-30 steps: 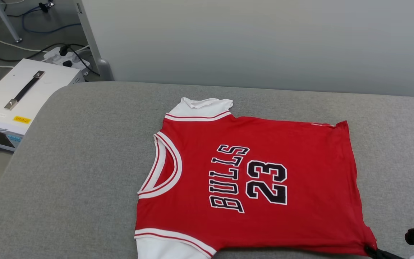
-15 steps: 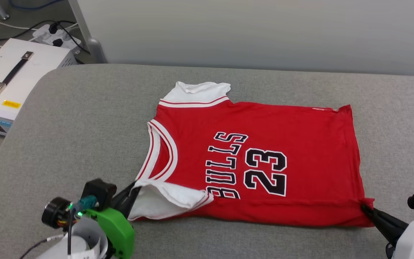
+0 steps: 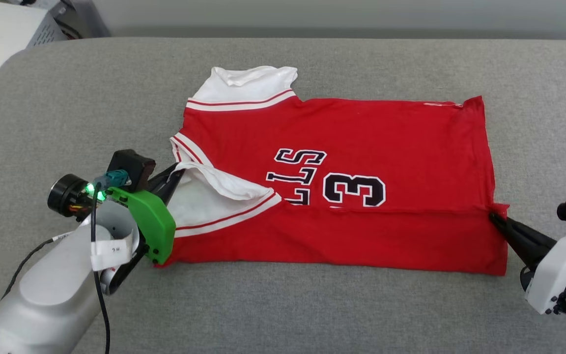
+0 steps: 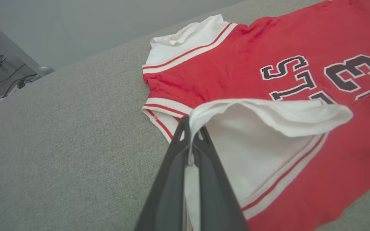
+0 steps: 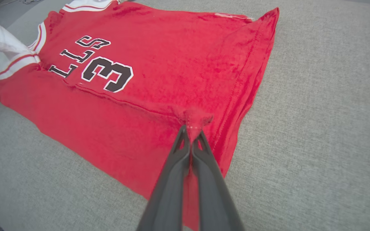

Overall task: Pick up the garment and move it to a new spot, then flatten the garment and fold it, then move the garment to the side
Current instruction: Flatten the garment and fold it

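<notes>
Head view: you see the garment (image 3: 361,128) lying on the grey fabric surface (image 3: 283,305), its near edge folded over the lettering, with the left gripper (image 3: 175,172) and right gripper (image 3: 495,217) at opposite ends.
Left wrist view: your left gripper (image 4: 191,125) is clamped on the white sleeve (image 4: 252,138) edge.
Right wrist view: your right gripper (image 5: 191,132) is pinched tight on the red hem corner (image 5: 194,117).

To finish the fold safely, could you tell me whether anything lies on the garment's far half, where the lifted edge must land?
Nothing visible does; the garment beyond the fold is bare, on the grey surface.
</notes>
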### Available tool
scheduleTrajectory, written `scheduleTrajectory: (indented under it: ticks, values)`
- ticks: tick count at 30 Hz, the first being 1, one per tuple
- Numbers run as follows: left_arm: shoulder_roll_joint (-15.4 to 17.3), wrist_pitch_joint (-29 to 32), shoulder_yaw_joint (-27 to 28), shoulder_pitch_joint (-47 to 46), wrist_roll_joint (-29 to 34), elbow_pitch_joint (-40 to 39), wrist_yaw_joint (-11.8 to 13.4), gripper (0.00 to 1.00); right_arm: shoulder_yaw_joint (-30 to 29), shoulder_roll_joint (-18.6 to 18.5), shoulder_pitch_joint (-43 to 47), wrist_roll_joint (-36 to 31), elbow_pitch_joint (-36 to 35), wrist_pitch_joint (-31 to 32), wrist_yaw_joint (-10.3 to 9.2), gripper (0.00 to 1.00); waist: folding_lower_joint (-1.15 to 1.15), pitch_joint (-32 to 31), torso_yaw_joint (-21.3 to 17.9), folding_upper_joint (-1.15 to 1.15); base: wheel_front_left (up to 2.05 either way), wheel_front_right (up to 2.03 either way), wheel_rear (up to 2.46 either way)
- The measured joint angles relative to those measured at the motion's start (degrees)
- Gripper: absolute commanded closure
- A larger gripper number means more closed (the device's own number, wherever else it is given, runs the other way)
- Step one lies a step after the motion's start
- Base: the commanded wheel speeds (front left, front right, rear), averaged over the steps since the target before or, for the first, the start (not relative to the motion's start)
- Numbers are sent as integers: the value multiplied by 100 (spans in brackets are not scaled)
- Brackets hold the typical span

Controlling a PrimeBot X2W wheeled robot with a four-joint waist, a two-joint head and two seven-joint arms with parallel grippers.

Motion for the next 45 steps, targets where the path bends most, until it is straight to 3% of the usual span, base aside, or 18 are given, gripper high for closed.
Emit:
scheduleTrajectory:
  ticks: [12,20,21,22,23,24,28,32,41,45]
  values:
    - [-559,-456,-272,-516,-21,1758,-278,100,66,234,-567,-114,511,127,0,100,1,685,-141,0,0,0,0]
    - [-746,-650,-559,-714,-278,2270,-307,98,201,305,-651,-87,693,59,0,100,1,699,-157,0,0,0,0]
    - [-765,-650,-597,-720,-392,2304,-307,68,203,310,-650,-77,711,25,0,100,1,669,-147,0,0,0,0]
    - [-773,-653,-642,-731,-442,2337,-307,0,200,310,-649,-71,715,-9,0,70,1,634,-136,0,0,0,0]
    - [-770,-659,-697,-745,-447,2348,-307,0,191,304,-641,-71,716,-49,0,27,1,593,-124,0,0,0,0]
    - [-760,-684,-733,-750,-454,2354,-307,0,169,304,-633,-71,711,-102,0,0,1,556,-114,0,0,0,0]
    - [-584,-745,-849,-791,-520,2298,-319,0,12,281,-544,-70,595,-288,0,0,1,358,-54,0,0,0,0]
    - [-360,-318,-962,-1014,-784,1923,-323,0,-110,219,-345,-76,419,-331,0,0,0,142,24,0,0,0,0]
    - [244,2580,-1606,-1678,-2147,341,-323,0,-406,129,-15,-163,118,-48,0,0,0,-211,318,0,0,0,0]
    - [377,3459,-1798,-1740,-2665,40,-323,0,-494,167,4,-196,8,123,0,0,0,-249,369,0,0,0,0]
